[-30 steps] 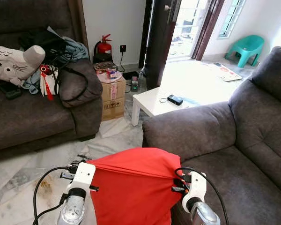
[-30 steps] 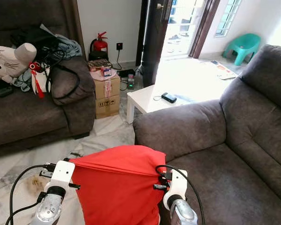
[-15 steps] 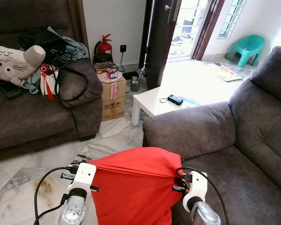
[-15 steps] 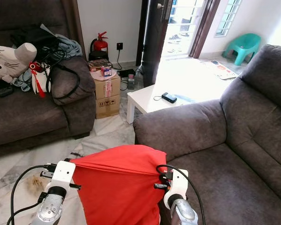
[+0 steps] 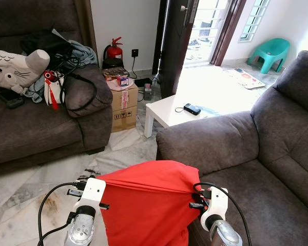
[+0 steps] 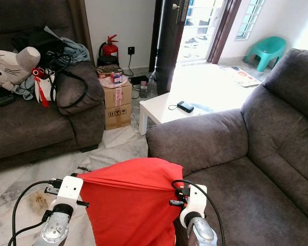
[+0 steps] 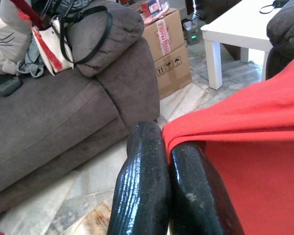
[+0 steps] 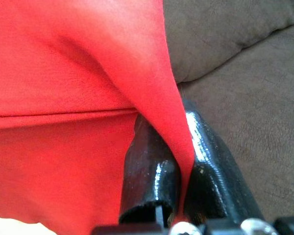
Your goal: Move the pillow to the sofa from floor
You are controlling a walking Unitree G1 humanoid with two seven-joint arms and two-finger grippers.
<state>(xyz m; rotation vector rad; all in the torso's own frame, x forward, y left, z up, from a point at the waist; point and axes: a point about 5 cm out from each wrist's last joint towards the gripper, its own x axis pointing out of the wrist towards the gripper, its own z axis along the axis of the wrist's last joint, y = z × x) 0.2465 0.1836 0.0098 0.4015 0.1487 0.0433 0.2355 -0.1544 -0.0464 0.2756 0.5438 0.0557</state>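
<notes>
Left claw (image 7: 165, 147) and right claw (image 8: 179, 147) each clenched on red pillow (image 5: 146, 205), stretched between them, beside sofa (image 5: 256, 169)

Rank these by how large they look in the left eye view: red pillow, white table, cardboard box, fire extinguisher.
1. red pillow, though it is nearest the camera, held by the left gripper and right gripper.
2. white table.
3. cardboard box.
4. fire extinguisher, farthest away.
</notes>
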